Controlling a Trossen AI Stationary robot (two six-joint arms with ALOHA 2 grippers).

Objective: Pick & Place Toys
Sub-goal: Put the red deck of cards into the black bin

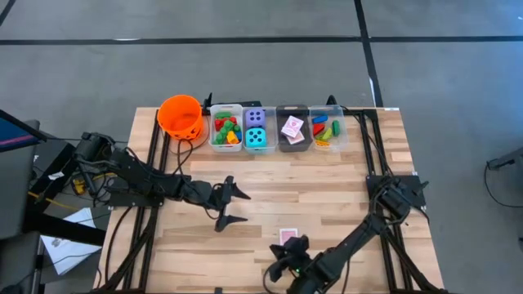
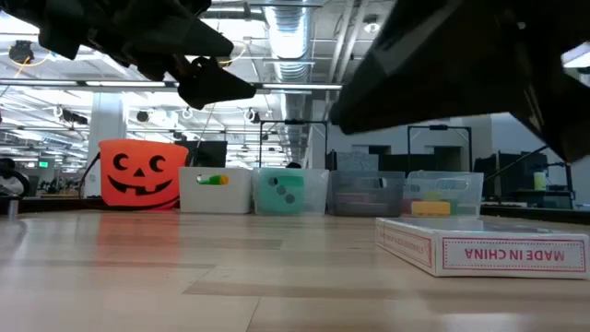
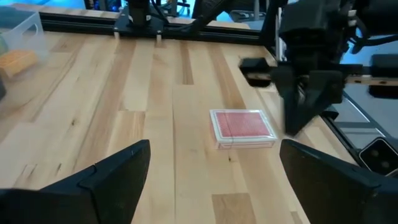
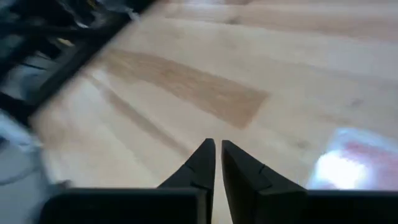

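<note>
A pink-backed deck of playing cards point(image 1: 288, 237) lies flat on the wooden table near its front edge; it also shows in the left wrist view point(image 3: 242, 127) and the low view point(image 2: 479, 244). My right gripper point(image 4: 217, 149) is shut and hangs low just beside the deck point(image 4: 357, 163), toward the near edge, with nothing between its fingers point(image 1: 286, 260). My left gripper point(image 1: 231, 206) is open above mid-table, left of the deck and pointing toward it point(image 3: 214, 149). Coloured bricks point(image 1: 226, 129), two dice point(image 1: 257, 129) and more cards point(image 1: 292, 128) lie in bins at the back.
An orange pumpkin bucket point(image 1: 181, 114) stands at the far left of a row of clear bins point(image 1: 242, 108) along the table's far edge. A further bin of bricks point(image 1: 327, 129) ends the row on the right. Bare wood lies between the bins and the deck.
</note>
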